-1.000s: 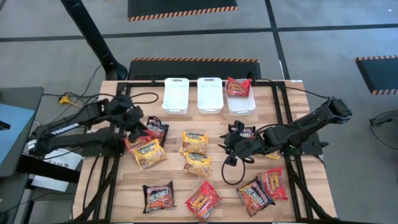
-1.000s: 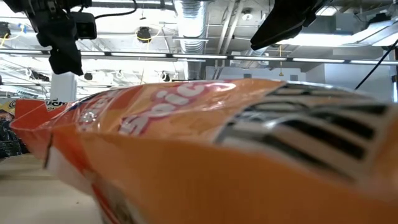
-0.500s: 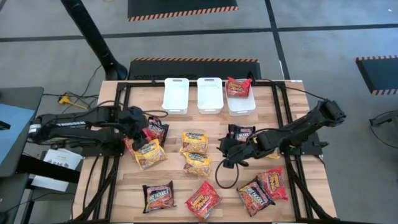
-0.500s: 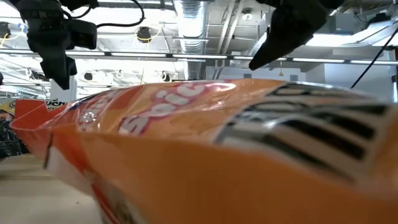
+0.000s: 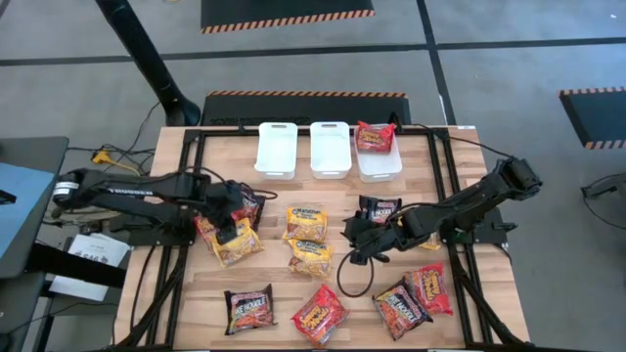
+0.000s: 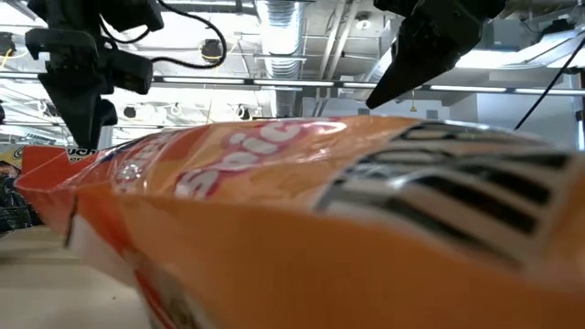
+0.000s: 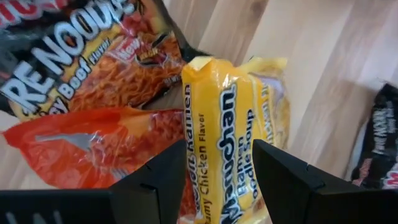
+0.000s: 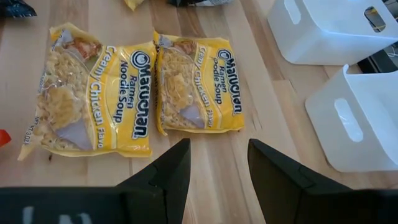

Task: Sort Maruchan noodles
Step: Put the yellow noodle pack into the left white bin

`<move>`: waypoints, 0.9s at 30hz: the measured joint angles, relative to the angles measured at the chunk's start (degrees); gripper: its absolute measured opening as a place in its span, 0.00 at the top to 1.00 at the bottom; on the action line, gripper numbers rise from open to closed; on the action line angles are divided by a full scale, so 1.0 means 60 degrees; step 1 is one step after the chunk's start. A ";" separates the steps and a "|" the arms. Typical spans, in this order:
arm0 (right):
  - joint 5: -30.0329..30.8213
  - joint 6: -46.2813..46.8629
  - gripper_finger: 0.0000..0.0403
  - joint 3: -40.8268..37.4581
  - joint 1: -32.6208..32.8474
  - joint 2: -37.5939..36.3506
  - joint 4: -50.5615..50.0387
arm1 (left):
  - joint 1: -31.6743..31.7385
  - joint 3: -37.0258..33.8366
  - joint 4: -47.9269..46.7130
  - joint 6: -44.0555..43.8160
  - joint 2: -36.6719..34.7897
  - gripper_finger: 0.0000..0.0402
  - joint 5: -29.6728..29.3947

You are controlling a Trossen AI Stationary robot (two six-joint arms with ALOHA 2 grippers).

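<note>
Left hand [image 5: 232, 227] has dropped, open, astride yellow packet [image 7: 227, 149].

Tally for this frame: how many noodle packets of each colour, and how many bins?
Yellow packets: 3
Dark packets: 4
Red packets: 4
White bins: 3
Total: 14, of which 11 are packets. A possible further yellow one under the right arm is not counted.

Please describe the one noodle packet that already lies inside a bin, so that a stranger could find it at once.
Look at the far edge of the wooden table, where three white bins stand in a row. The rightmost bin holds a red packet. The two other bins beside it hold nothing, and every other packet lies on the table.
</note>
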 joint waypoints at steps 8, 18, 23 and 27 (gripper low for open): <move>-0.0001 0.0000 0.54 0.0000 0.0000 -0.0001 -0.0006 | -0.0028 0.0000 0.0350 0.0069 0.0846 0.57 0.0068; -0.0002 -0.0004 0.54 0.0000 0.0000 -0.0008 -0.0011 | -0.0028 0.0000 0.0379 0.0072 0.1584 0.57 0.0128; 0.0007 -0.0004 0.54 0.0000 0.0000 -0.0008 -0.0010 | -0.0028 0.0000 0.0381 0.0072 0.1614 0.64 0.0142; 0.0011 -0.0008 0.54 0.0000 0.0000 -0.0008 -0.0010 | -0.0028 0.0000 0.0378 0.0221 0.1614 0.75 0.0227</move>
